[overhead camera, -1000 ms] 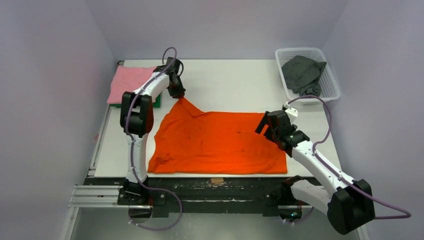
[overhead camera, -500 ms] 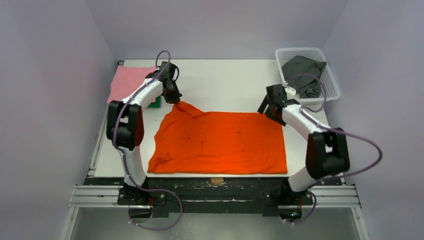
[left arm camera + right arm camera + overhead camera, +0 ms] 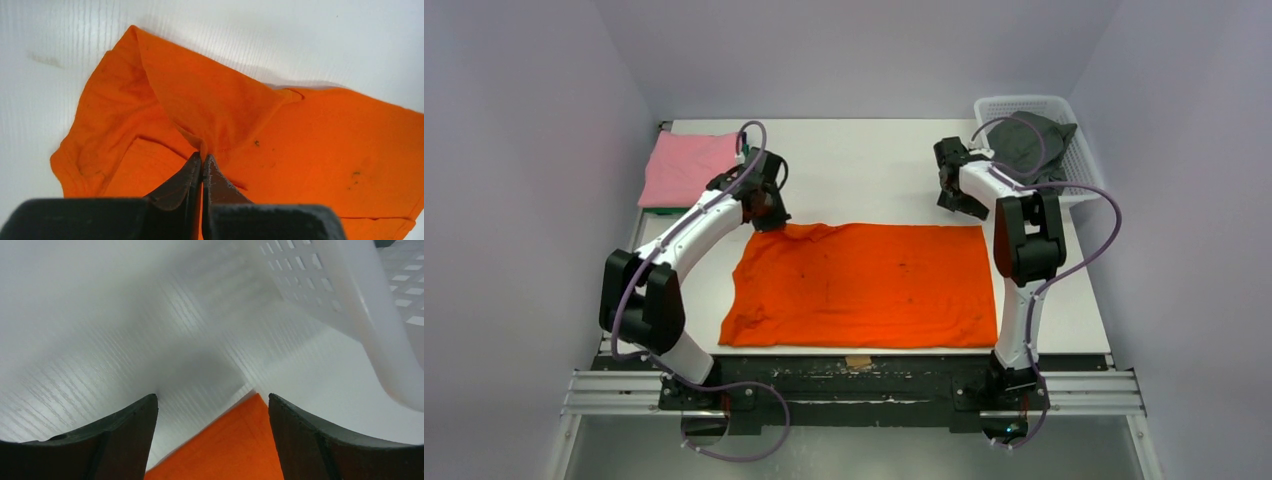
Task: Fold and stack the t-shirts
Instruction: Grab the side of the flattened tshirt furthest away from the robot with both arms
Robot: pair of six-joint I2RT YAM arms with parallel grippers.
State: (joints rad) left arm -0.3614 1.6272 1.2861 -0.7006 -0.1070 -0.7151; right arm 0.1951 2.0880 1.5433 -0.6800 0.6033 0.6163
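Right fingers [image 3: 125, 440] farther back, apart, beside basket [image 3: 360, 315]; left fingers [image 3: 182, 185] tight on orange t-shirt [image 3: 310, 145].

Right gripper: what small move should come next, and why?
Probably lower the right gripper and close it on the orange shirt's far right corner. Its jaws stand open above that corner, holding nothing, while the left gripper is shut on the shirt's far left corner.

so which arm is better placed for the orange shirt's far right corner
Right. The right pincer hovers open at that corner; the left pincer is shut on the far left of the orange t-shirt.
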